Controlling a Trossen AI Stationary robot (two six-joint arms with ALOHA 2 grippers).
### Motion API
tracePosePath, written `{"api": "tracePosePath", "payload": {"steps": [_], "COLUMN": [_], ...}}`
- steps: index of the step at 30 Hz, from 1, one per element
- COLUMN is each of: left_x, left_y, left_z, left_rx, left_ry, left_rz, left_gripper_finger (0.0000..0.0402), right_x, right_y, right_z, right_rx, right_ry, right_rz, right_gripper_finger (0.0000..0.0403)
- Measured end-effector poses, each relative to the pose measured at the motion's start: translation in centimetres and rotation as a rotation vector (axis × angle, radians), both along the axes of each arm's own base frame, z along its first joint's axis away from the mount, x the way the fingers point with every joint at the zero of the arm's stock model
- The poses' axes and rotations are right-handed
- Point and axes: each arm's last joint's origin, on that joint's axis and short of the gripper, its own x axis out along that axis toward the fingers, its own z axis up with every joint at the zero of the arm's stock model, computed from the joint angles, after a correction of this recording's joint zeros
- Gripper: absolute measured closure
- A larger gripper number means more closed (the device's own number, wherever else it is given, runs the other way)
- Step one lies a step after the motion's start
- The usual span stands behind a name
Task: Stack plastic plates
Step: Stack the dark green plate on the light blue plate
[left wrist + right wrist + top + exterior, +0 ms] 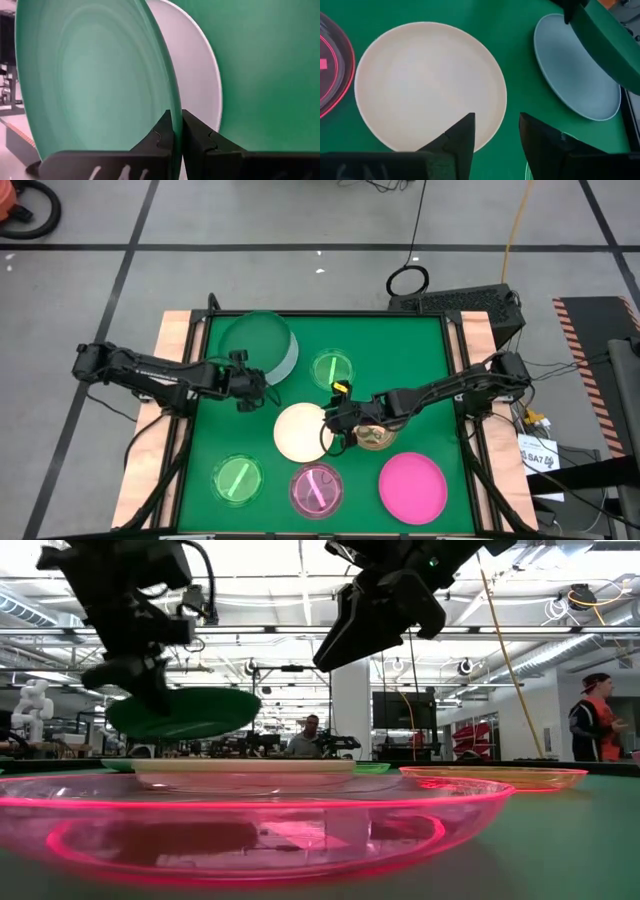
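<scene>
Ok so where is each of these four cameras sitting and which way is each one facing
High view: overhead, straight down on the green table; both arms show.
Low view: at tabletop height, looking level past the see-through pink plastic plate into the room; arms drop in from above.
Left wrist view: on the left arm; left gripper clamps the round dark-green plastic plate.
Right wrist view: on the right arm; right gripper over the round white plastic plate.
Shared: both wrist views show the pale-blue plate.
</scene>
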Motion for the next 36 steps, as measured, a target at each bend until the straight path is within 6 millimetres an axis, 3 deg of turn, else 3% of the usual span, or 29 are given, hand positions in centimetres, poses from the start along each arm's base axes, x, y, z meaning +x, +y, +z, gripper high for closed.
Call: {"api": "tracePosePath", "payload": {"steps": [21,32,36], "left_x": [2.6,2.7,2.6], "left_y": [1.3,1.3,1.5], "left_z": [-4.9,-5.2,-5.2], "left_rx": [-0.065,-0.101,-0.154], "left_ry": [0.119,0.097,0.077], "left_rz": [0.045,0.109,0.150], "left_gripper_finger": [0.0373,0.0368,0.0329], "right_x": [-0.1,-0.1,-0.1], "right_y": [0.0,0.0,0.0], "right_z": [-0.1,-0.1,-0.1], "right_rx": [0.012,0.013,0.012], "right_ry": [0.008,0.015,0.018], "right_rz": [-0.012,-0.014,-0.014], "right_gripper_finger": [0.0259,0.0259,0.0259]}}
